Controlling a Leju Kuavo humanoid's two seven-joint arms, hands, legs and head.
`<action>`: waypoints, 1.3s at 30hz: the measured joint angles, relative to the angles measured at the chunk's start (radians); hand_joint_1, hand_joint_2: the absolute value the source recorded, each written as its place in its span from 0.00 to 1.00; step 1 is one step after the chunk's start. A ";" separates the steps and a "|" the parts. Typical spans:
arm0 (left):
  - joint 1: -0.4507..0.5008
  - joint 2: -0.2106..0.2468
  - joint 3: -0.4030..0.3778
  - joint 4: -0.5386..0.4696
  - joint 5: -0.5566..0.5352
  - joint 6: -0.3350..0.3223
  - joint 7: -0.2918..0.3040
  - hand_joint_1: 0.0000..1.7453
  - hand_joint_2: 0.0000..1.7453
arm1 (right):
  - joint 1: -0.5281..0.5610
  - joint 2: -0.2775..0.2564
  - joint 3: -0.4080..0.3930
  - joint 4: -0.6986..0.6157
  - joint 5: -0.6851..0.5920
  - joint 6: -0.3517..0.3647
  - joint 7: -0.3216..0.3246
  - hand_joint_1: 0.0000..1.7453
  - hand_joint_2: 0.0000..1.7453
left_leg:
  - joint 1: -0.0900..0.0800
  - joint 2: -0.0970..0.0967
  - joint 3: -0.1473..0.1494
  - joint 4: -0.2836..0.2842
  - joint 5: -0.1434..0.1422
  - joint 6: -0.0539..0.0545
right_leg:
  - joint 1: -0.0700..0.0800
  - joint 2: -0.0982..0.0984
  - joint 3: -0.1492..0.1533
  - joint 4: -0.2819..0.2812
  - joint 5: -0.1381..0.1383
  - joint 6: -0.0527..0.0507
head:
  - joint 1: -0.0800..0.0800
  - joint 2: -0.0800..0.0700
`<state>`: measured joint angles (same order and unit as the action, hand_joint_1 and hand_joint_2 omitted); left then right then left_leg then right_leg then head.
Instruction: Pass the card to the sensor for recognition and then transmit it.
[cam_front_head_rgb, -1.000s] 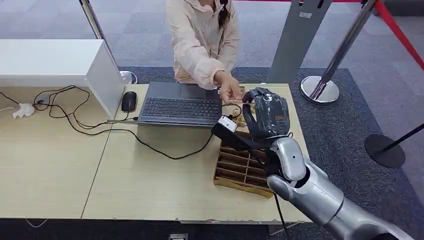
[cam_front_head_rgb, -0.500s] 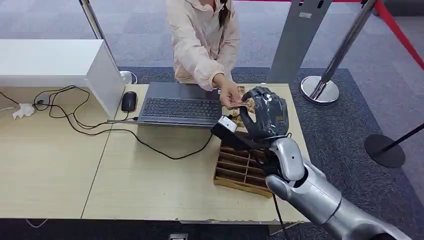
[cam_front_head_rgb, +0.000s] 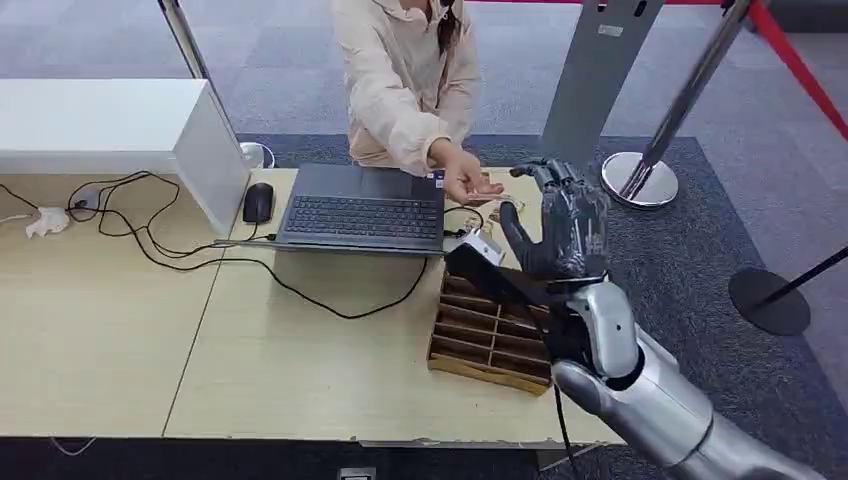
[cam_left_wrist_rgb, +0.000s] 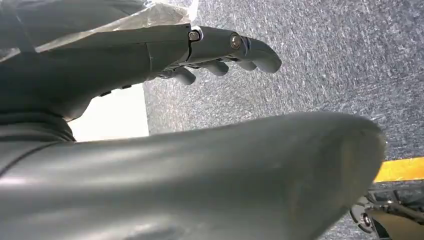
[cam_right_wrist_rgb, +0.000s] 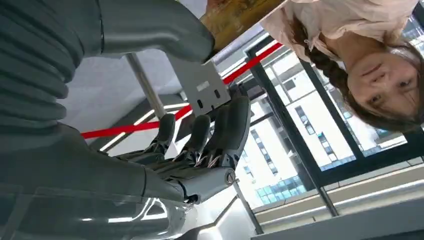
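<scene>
The right hand (cam_front_head_rgb: 562, 222) is up over the bench (cam_front_head_rgb: 300, 370), palm turned toward the person (cam_front_head_rgb: 405, 80), with its fingers (cam_right_wrist_rgb: 220, 135) partly bent and well apart from the thumb. It is about half open with nothing in its grasp.

The card (cam_right_wrist_rgb: 237, 15) is hard to pin down. In the right wrist view it is a flat golden-brown piece just past the thumb tip. The picture's edge cuts it off, and I cannot tell whether thumb and card touch.

From the head view, the person's hand (cam_front_head_rgb: 468, 184) lies palm up at about 10 o'clock from the robot's right hand, close to its fingertips. A thin tan sliver sticks out of it. If that is the card, its long axis runs roughly from 9 to 3 o'clock and the free end points at the robot's fingers. It is too small to be sure, and nothing on its face can be read.

The left hand (cam_left_wrist_rgb: 220, 50) hangs over the grey carpet with its fingers loosely bent and holding nothing. The thumb hides much of that view.

A wooden divided tray (cam_front_head_rgb: 480, 335) sits on the bench at 6 o'clock from the right hand, partly hidden by the forearm. A laptop (cam_front_head_rgb: 360, 210) lies at 9 o'clock, with a mouse (cam_front_head_rgb: 258, 203) beyond it.
</scene>
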<state>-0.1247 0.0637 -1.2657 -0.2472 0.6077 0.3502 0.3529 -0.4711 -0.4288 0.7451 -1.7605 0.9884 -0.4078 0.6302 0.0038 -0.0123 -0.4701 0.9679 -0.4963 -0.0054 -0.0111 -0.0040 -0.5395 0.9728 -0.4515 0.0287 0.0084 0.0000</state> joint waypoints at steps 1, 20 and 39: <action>0.000 0.000 0.000 0.000 0.000 0.000 0.000 0.00 0.00 | 0.005 -0.004 -0.005 -0.010 0.000 0.000 0.002 0.46 1.00 | 0.000 0.000 0.000 0.000 0.000 0.000 | 0.000 0.000 0.000 0.000 0.000 0.000 | 0.000 0.000; 0.000 -0.001 0.000 0.000 0.000 0.000 0.003 0.00 0.00 | 0.039 -0.018 -0.027 -0.067 -0.012 0.009 0.004 0.11 1.00 | 0.000 0.000 0.000 0.000 0.000 0.000 | 0.000 0.000 0.000 0.000 0.000 0.000 | 0.000 0.000; -0.001 -0.001 0.000 0.000 -0.015 0.003 -0.002 0.00 0.00 | 0.017 -0.001 -0.002 -0.035 -0.117 0.058 -0.014 0.08 1.00 | 0.000 0.000 -0.001 0.000 0.000 0.000 | 0.000 0.000 0.000 0.000 0.000 0.000 | 0.000 0.000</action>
<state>-0.1258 0.0629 -1.2657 -0.2472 0.5928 0.3529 0.3506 -0.4537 -0.4295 0.7431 -1.7952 0.8713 -0.3502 0.6165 0.0041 -0.0125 -0.4707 0.9679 -0.4963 -0.0054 -0.0111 -0.0041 -0.5393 0.9728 -0.4515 0.0287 0.0080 0.0000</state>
